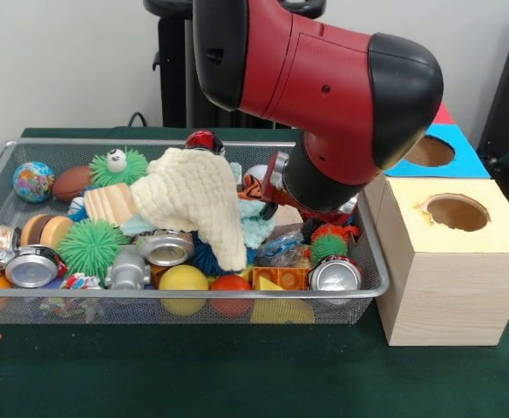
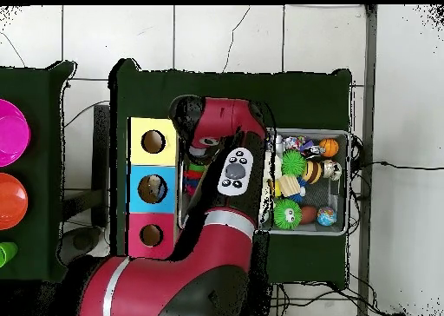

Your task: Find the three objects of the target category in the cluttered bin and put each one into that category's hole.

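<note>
The wire basket [image 1: 372,277] sits on the green-covered table [image 1: 237,374], crammed with balls, spiky rubber toys, a cream cloth [image 1: 193,205] and several crushed silvery cans, one by the near right corner [image 1: 335,275], one in the middle [image 1: 164,248] and one at the left [image 1: 30,266]. The red and black arm [image 1: 315,78] bends down over the basket's right end beside the boxes, hiding the tool, so whether it is open or closed cannot be told. Just right of the basket stand the yellow-topped box [image 1: 451,261] and, behind it, the blue-topped box with its round hole [image 1: 429,151]; the overhead view shows a pale tiled floor [image 2: 260,35] around the table.
</note>
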You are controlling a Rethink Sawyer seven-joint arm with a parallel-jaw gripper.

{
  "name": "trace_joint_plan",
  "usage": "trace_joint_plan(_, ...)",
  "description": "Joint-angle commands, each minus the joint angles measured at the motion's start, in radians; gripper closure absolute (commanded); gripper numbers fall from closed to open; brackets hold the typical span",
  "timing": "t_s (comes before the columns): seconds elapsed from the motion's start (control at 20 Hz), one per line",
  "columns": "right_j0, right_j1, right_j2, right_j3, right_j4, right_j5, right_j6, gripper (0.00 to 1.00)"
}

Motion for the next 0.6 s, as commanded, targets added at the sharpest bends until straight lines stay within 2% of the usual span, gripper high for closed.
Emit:
trace_joint_plan(0.05,-0.005,-0.029,0.075,0.139,-0.079,0.064,-0.063,0.00)
trace_joint_plan(0.25,-0.022,-0.046,0.107,0.160,-0.064,-0.033,-0.040,0.00)
trace_joint_plan(0.4,-0.030,-0.053,0.122,0.150,-0.054,-0.066,-0.033,0.00)
trace_joint_plan(0.6,-0.040,-0.067,0.151,0.182,-0.033,-0.139,-0.027,0.00)
